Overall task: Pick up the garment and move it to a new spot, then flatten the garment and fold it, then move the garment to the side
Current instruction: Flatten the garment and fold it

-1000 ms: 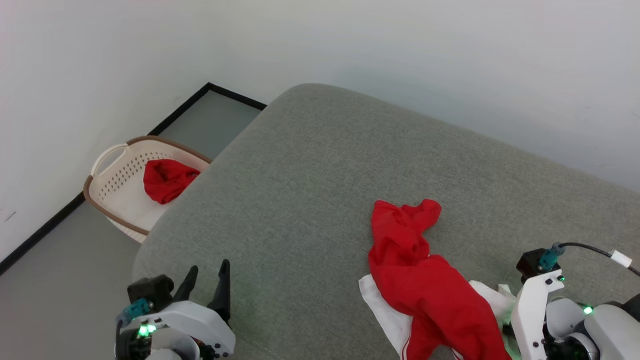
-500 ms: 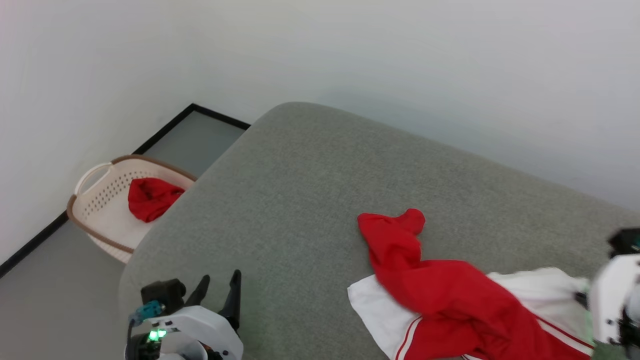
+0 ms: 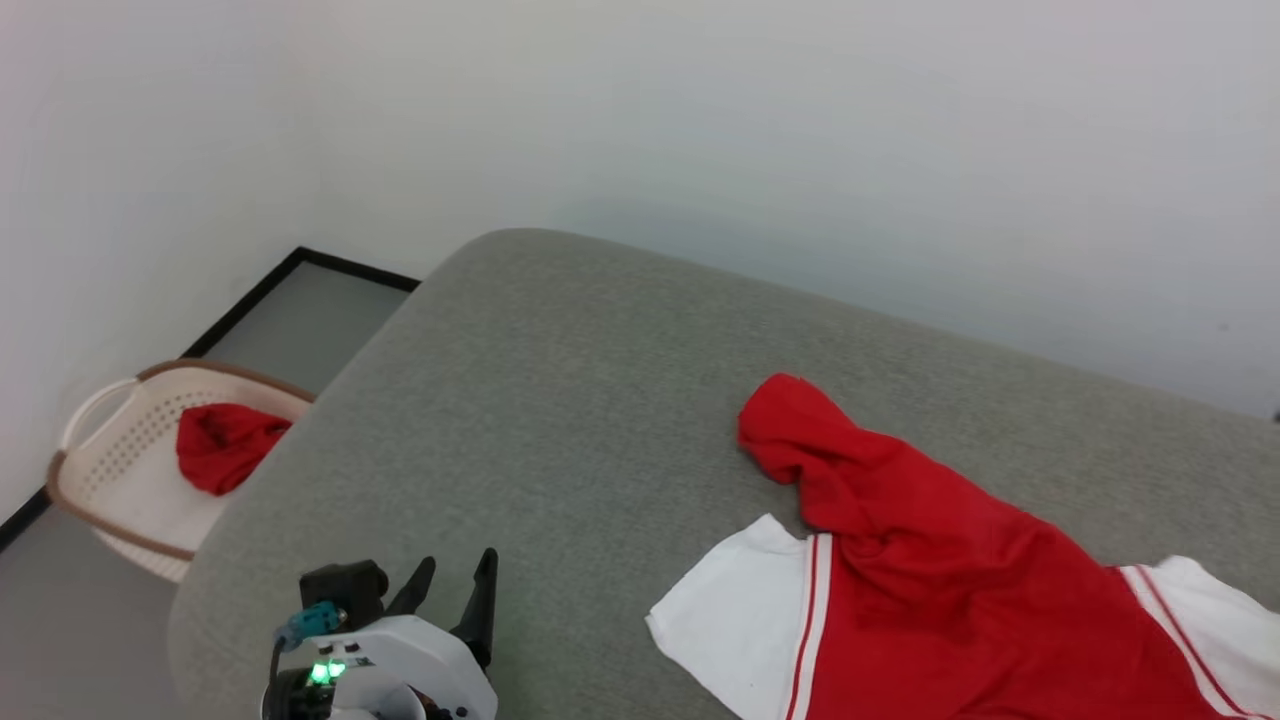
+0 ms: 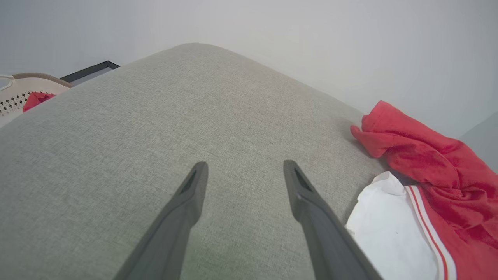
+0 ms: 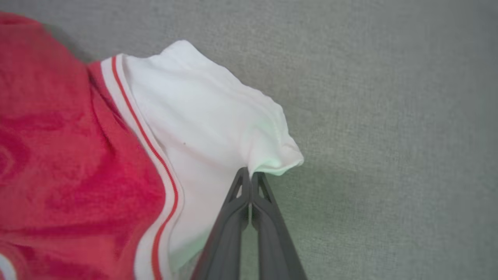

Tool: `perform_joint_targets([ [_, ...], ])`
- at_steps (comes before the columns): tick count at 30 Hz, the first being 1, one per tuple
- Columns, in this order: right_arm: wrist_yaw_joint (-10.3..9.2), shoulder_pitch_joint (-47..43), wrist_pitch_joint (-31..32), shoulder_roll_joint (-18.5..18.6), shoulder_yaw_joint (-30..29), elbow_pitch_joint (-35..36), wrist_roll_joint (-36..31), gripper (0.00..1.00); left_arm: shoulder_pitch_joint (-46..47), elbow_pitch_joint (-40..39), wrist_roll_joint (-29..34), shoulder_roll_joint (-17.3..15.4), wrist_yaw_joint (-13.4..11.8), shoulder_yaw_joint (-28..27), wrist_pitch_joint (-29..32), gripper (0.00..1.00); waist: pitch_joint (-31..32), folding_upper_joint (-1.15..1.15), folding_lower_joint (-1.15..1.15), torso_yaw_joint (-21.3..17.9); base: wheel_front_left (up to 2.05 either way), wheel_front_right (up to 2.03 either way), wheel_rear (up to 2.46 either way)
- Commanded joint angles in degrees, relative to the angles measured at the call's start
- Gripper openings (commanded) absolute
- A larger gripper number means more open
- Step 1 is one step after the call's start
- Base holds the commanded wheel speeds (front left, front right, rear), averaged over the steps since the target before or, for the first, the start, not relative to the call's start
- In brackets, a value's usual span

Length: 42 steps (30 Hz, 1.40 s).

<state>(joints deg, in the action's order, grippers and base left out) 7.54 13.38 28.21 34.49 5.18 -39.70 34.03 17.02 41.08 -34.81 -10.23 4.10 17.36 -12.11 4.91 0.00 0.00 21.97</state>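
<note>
At the head view's lower right edge the garment [image 3: 900,560] is cut off; right pincer [image 5: 250,175] clamps its white sleeve [image 5: 202,116], left pincer [image 3: 460,560] gapes wide.

a wide grey cushion [image 3: 600,400] with rounded corners sits in the corner of the room, its far edge close to the white wall. the shirt [image 3: 930,560] lies on it toward the robot's right, rumpled, its red body bunched in folds, with one end humped up toward the cushion's middle. a white sleeve [image 3: 730,620] with red-striped trim lies flat on the weave at the shirt's left, and the other sleeve [image 3: 1220,620] lies at its right. by the cushion's left corner a pale basket [image 3: 110,440] stands on the grey floor [image 3: 300,320], with a red cloth [image 3: 220,445] inside.
</note>
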Motion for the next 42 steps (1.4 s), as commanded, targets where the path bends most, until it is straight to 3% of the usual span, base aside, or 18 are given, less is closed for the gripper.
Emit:
perform_joint_targets([
  [1,-0.06,-1.52,-0.24,-0.13,-1.37,-0.16,-1.07,0.00,0.49,0.06,-0.21,0.02,0.26,0.01,0.09,1.00,-0.21,0.00,0.00,-1.47,0.00,0.00,0.00],
  [10,-0.06,-8.48,0.57,-4.29,-13.60,-1.08,-6.91,0.00,0.84,0.44,-0.36,-0.63,0.36,0.31,-0.15,1.00,-0.73,0.00,0.00,-3.85,0.00,0.00,0.00],
  [15,-0.06,-10.05,1.99,-8.30,-16.79,2.07,-10.37,0.00,0.35,0.25,-0.55,-1.37,-0.01,0.11,-0.33,1.00,-0.92,0.00,0.00,-5.69,0.00,0.00,0.00],
  [16,-0.06,-10.09,1.85,-8.76,-17.02,3.11,-11.11,0.30,0.17,0.15,-0.51,-1.64,-0.07,0.10,-0.37,1.00,-0.93,0.00,0.00,-6.21,0.00,0.00,0.00],
  [17,-0.06,-10.00,1.74,-9.45,-16.95,4.46,-11.56,0.90,-0.04,0.05,-0.59,-1.84,-0.07,0.07,-0.30,1.00,-0.89,0.00,0.00,-6.79,0.00,0.00,0.00],
  [18,-0.06,-10.01,1.99,-9.92,-16.83,5.69,-12.12,1.00,-0.23,-0.15,-0.69,-2.01,-0.06,0.04,-0.26,1.00,-0.83,0.00,0.00,-7.36,0.00,0.00,0.00],
  [24,-0.06,-10.24,2.93,-11.13,-16.21,15.52,-13.58,1.00,-1.73,-1.74,-0.79,-3.89,-0.76,-0.34,0.13,1.00,-0.24,0.00,0.00,-11.42,0.00,0.00,0.00],
  [29,-0.06,-11.80,0.14,-11.99,-15.40,25.72,-14.66,1.00,-3.41,-4.12,-0.75,-5.42,-1.58,-0.87,-0.15,1.00,0.36,0.00,0.00,-14.76,0.00,0.00,0.00],
  [35,-0.07,-15.19,-9.62,-13.42,-13.42,37.48,-17.42,1.00,-6.45,-7.71,-1.31,-6.49,-3.43,-2.28,-1.00,1.00,1.18,0.00,0.00,-18.71,0.00,0.00,0.00],
  [42,-0.07,-19.68,-19.93,-18.04,-12.45,45.89,-22.20,1.00,-10.32,-12.77,-0.80,-7.98,-4.72,-3.79,-2.19,1.00,1.77,0.00,0.00,-22.69,0.00,0.00,0.00],
])
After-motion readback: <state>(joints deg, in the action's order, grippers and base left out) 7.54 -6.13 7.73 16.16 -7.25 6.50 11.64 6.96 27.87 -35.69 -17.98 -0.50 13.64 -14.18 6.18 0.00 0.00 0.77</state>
